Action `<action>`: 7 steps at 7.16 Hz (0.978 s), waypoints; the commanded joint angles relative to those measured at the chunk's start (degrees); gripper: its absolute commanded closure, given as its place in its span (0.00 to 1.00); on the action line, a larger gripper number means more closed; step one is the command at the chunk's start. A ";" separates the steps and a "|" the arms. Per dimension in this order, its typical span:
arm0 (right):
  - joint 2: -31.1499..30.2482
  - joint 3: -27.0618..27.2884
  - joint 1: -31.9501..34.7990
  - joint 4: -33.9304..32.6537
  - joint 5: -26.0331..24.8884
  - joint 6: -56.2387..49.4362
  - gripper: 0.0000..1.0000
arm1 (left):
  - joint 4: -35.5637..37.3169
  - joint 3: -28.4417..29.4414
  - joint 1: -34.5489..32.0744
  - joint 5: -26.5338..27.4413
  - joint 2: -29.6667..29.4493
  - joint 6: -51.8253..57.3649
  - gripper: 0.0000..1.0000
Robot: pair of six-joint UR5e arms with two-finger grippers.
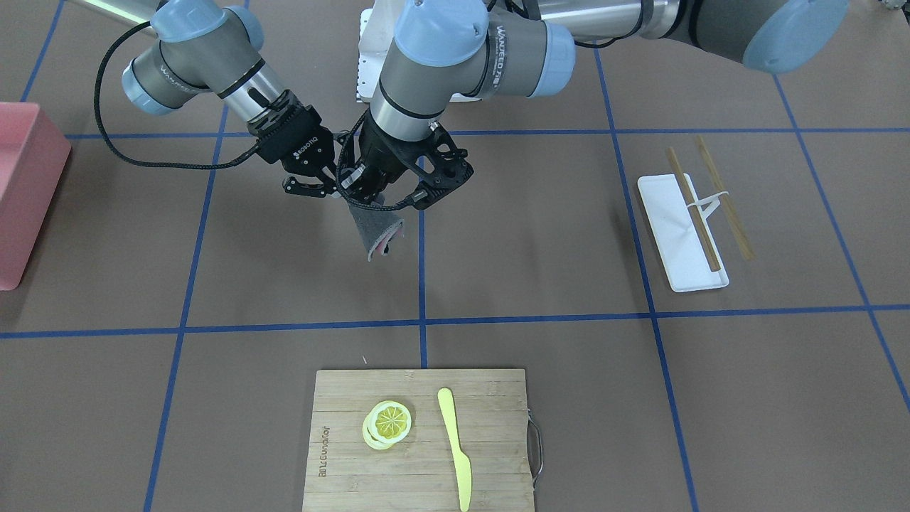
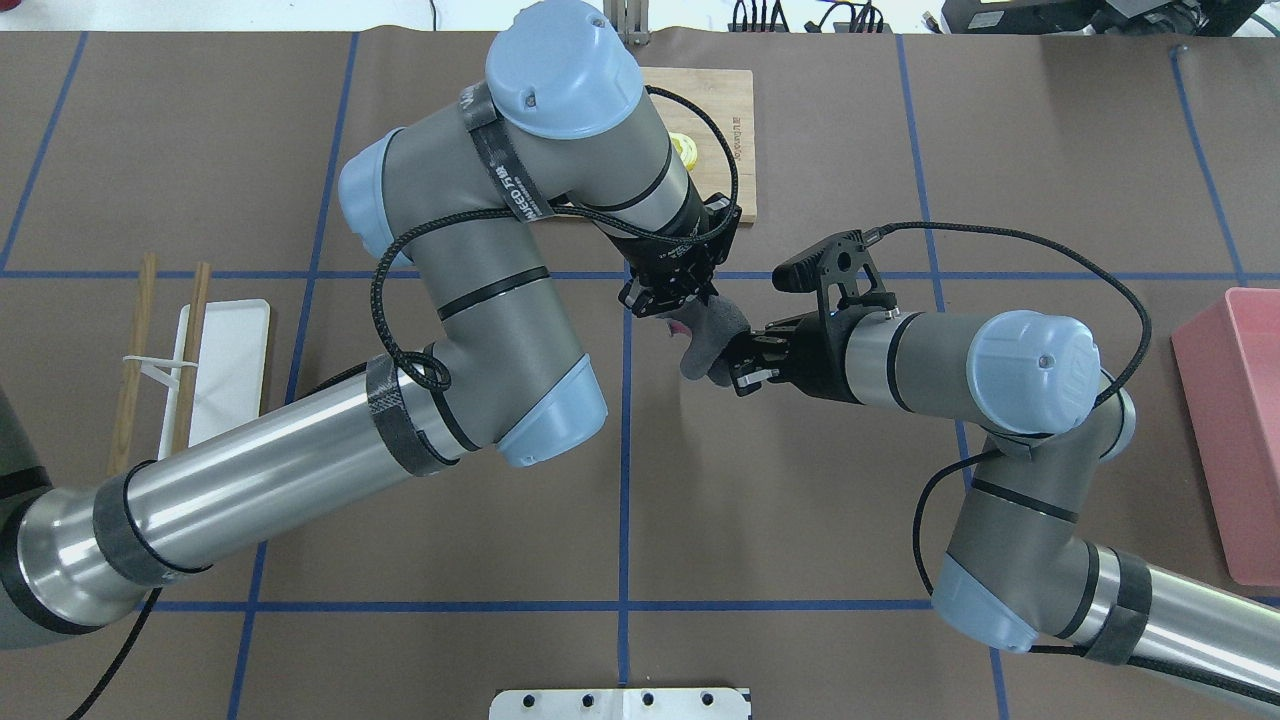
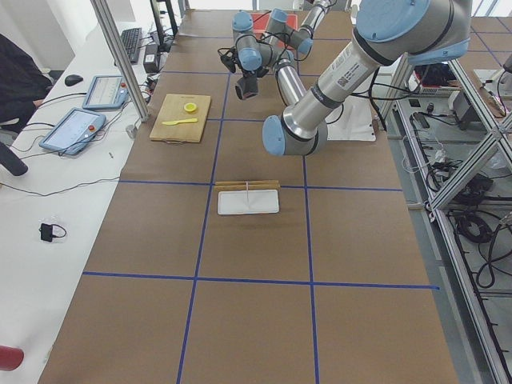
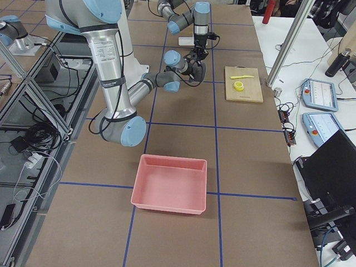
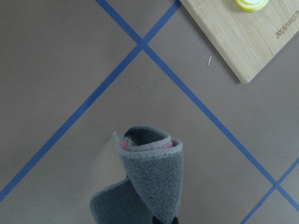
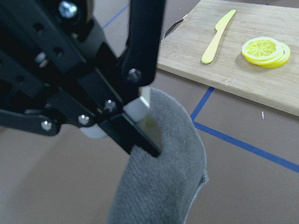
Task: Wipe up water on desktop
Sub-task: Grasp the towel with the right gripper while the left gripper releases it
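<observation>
The desktop (image 1: 540, 235) is matte brown with blue tape lines; I can make out no water on it. My left gripper (image 1: 370, 201) is shut on the top of a folded grey cloth (image 1: 377, 231) with a pink inner side. The cloth hangs above the desktop near the centre tape line. It also shows in the left wrist view (image 5: 149, 186) and the right wrist view (image 6: 163, 186). My right gripper (image 2: 738, 362) is level with the cloth, right beside it, and is shut on the cloth's (image 2: 708, 342) near edge. The left gripper (image 2: 672, 310) is just beyond.
A bamboo cutting board (image 1: 419, 441) holds lemon slices (image 1: 387, 423) and a yellow knife (image 1: 455, 448). A white tray (image 1: 679, 235) with chopsticks (image 1: 693, 213) lies on my left side. A pink bin (image 1: 21, 192) stands at my far right.
</observation>
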 commanded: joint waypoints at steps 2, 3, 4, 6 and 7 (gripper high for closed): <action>-0.61 0.00 0.14 0.10 -0.26 1.21 1.00 | -1.79 0.05 0.01 0.35 0.72 1.67 0.02; -1.40 0.00 0.31 0.10 -0.52 2.25 1.00 | -1.70 0.05 -0.08 0.44 0.81 1.67 0.02; -1.93 -0.34 1.70 -0.16 -0.09 1.48 1.00 | -1.27 -0.48 -0.25 0.61 1.25 1.75 0.02; -5.08 -0.61 6.00 -0.86 1.57 -2.10 1.00 | -0.48 -1.97 -3.14 0.70 2.04 2.46 0.02; -7.01 -0.87 11.33 -1.21 7.07 -6.13 1.00 | 0.31 -4.85 -4.64 0.70 4.04 2.89 0.02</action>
